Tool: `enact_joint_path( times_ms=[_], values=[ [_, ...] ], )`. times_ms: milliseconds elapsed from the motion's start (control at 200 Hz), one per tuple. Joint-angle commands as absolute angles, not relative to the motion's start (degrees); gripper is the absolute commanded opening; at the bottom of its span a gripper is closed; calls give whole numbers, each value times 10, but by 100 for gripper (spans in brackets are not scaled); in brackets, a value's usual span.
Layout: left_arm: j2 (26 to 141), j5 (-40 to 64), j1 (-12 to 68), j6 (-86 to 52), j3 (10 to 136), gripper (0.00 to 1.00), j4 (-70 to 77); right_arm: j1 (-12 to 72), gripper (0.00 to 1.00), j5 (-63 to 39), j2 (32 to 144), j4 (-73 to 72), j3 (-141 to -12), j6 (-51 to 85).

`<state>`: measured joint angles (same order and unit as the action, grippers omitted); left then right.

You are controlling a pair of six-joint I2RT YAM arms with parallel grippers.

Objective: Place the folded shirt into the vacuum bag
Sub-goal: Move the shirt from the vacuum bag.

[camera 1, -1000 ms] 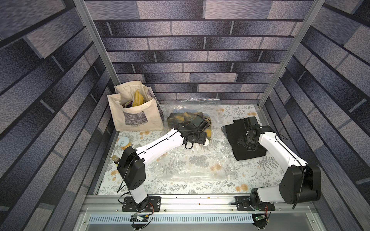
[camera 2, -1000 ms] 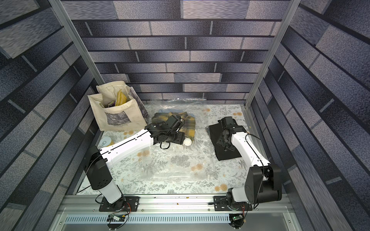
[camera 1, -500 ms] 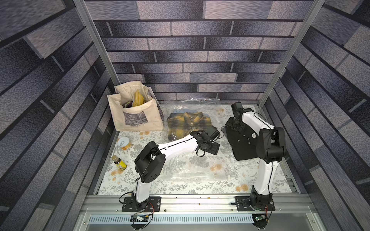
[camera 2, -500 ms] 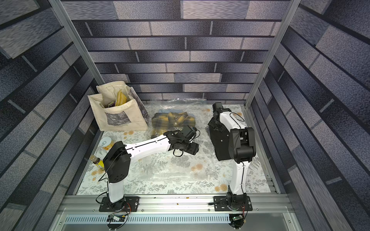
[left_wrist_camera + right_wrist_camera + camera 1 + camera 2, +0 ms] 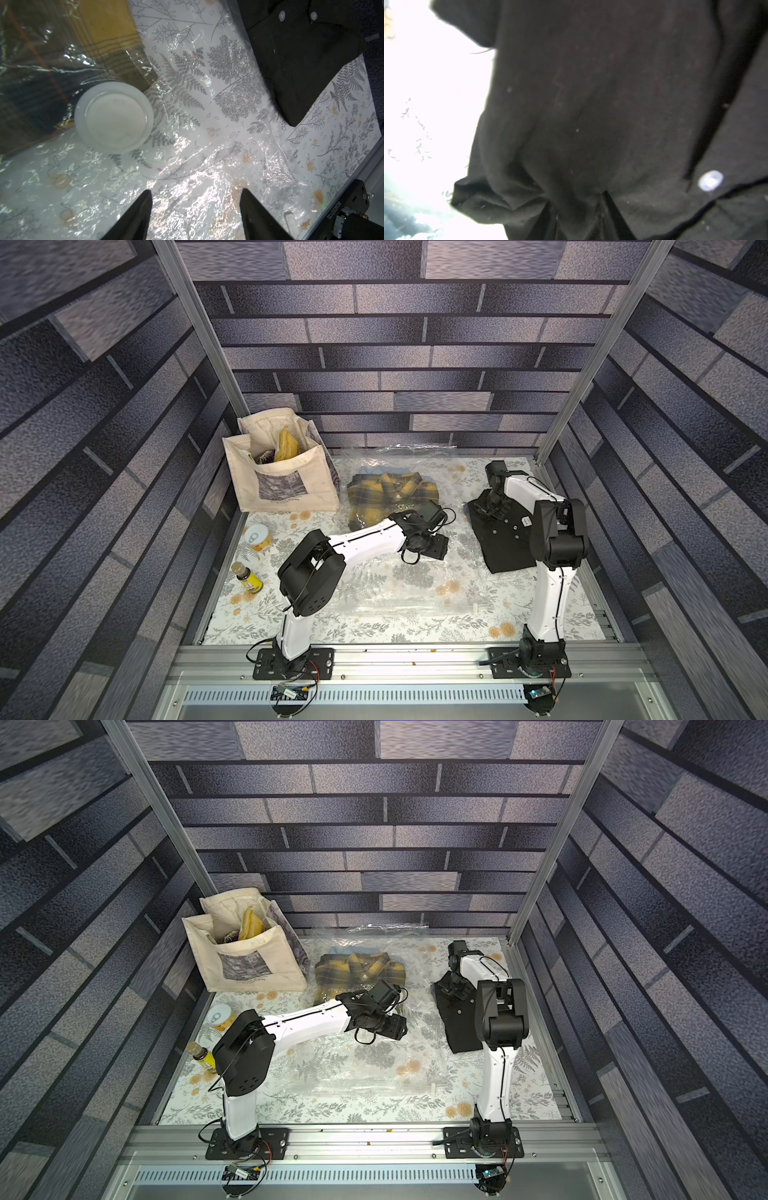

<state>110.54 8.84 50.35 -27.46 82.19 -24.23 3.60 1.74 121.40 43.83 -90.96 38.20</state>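
The folded shirt [image 5: 505, 543] [image 5: 459, 1019] is black with white buttons and lies at the table's right side. My right gripper [image 5: 490, 508] [image 5: 577, 197] sits on its far left corner, shut on a bunched fold of the black cloth [image 5: 591, 104]. The vacuum bag [image 5: 415, 585] [image 5: 374, 1065] lies flat and clear across the middle, its white valve cap [image 5: 113, 117] showing. A yellow plaid shirt [image 5: 390, 493] [image 5: 62, 52] lies under its plastic at the far end. My left gripper [image 5: 440, 549] [image 5: 195, 193] hangs open just over the bag, holding nothing.
A cream tote bag [image 5: 282, 472] with items inside stands at the back left. A can [image 5: 256, 536] and a small bottle [image 5: 247, 577] stand along the left edge. The metal frame rail [image 5: 415, 659] runs along the front.
My right gripper moved to the black shirt's far corner and closed on its cloth. My left arm swung from the plaid shirt to the bag's middle and stayed open.
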Motion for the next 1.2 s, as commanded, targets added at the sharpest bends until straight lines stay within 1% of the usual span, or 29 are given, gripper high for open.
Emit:
enact_joint_path(
  times_ms=[0,100,180,401,521,696,771,912,1067,1192],
  values=[
    [1088,97,502,-286,815,69,-237,28,18,-2,1204,452,-877,332],
    [1108,100,513,-301,821,68,-234,28,9,24,1155,457,-862,294],
    [1136,95,525,-322,834,67,-240,28,5,32,1108,451,-844,272],
    [1195,115,529,-381,845,66,-208,30,1,12,1028,466,-808,210],
    [1208,127,524,-390,853,66,-190,33,0,-24,982,458,-782,177],
    [1214,150,518,-394,861,64,-177,87,0,-51,933,477,-776,124],
    [1181,156,511,-402,850,63,-171,113,0,-55,921,477,-768,113],
    [1054,134,476,-415,787,63,-173,165,0,-56,907,474,-753,93],
    [926,81,394,-411,714,63,-251,243,0,-44,913,477,-738,73],
    [858,50,334,-380,670,63,-301,322,0,-22,928,467,-710,70]
  ],
)
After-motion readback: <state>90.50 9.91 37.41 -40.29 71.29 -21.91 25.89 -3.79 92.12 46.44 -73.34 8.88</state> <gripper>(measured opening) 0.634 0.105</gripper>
